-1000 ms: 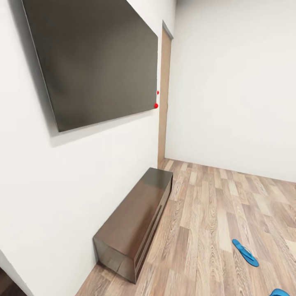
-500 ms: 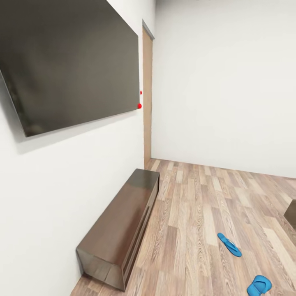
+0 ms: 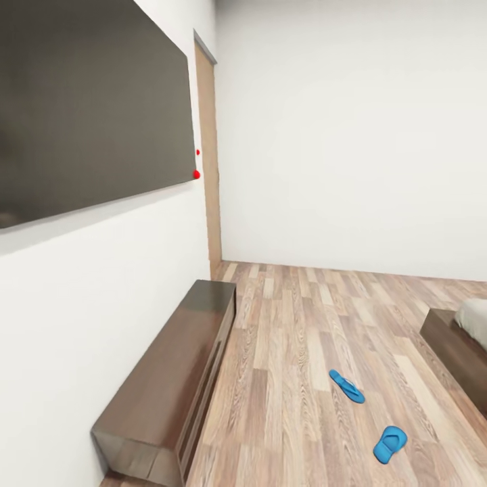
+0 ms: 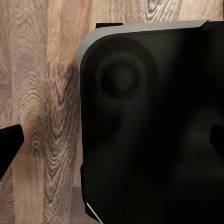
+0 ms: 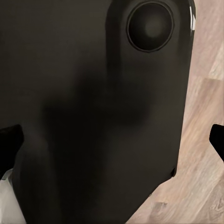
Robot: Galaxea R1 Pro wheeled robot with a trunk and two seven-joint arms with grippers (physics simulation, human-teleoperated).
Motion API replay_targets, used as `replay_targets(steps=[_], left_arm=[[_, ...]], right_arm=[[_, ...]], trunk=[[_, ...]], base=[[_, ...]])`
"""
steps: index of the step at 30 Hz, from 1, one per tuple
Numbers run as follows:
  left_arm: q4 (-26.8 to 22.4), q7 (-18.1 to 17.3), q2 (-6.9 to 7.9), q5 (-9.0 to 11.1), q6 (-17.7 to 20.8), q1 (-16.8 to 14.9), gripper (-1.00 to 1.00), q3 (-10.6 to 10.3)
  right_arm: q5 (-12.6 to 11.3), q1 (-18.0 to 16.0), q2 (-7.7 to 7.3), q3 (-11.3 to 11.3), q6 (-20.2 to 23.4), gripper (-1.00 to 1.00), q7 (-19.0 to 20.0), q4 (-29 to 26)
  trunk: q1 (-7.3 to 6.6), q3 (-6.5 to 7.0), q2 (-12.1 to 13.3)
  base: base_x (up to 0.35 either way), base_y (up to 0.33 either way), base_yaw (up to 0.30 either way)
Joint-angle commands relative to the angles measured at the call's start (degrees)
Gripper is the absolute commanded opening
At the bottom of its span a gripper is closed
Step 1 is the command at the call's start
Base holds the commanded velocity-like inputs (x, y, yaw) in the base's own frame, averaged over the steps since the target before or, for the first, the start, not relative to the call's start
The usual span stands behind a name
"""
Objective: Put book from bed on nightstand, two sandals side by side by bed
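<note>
The head camera has swung to the right since the earlier pictures, so the whole room sits further left in view. The two sandals lie on the wood-plank floor (image 3: pixel 297 352), well apart from each other: the farther sandal (image 3: pixel 347 386) flat and angled, the nearer sandal (image 3: pixel 390 444) closer to the camera. A corner of the bed (image 3: pixel 454 345) has come into view at the right edge, its dark frame under a pale mattress; the book cannot be seen there. The long low wall cabinet (image 3: pixel 169 385) runs along the left wall beneath a dark wall panel (image 3: pixel 88 115). In both wrist views, dark fingertips show at the edges over the robot's black base (image 4: pixel 154 130), too little to tell how wide the fingers stand.
</note>
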Motion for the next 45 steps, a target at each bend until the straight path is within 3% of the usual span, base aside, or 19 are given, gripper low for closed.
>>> replay_targets(steps=[1,45], left_arm=[[0.0,0.0,0.01,-0.1,-0.2,0.0,1.00,0.0],[0.0,0.0,0.01,-0.2,-0.5,0.0,1.00,-0.1]], right_arm=[[-0.1,0.0,0.01,-0.1,0.0,1.00,0.0,0.0],[-0.1,0.0,0.01,0.0,0.0,1.00,0.1,0.1]], trunk=[[0.00,-0.04,0.0],[0.00,-0.04,0.0]], base=[[0.001,0.000,-0.294],[0.020,0.007,-0.293]])
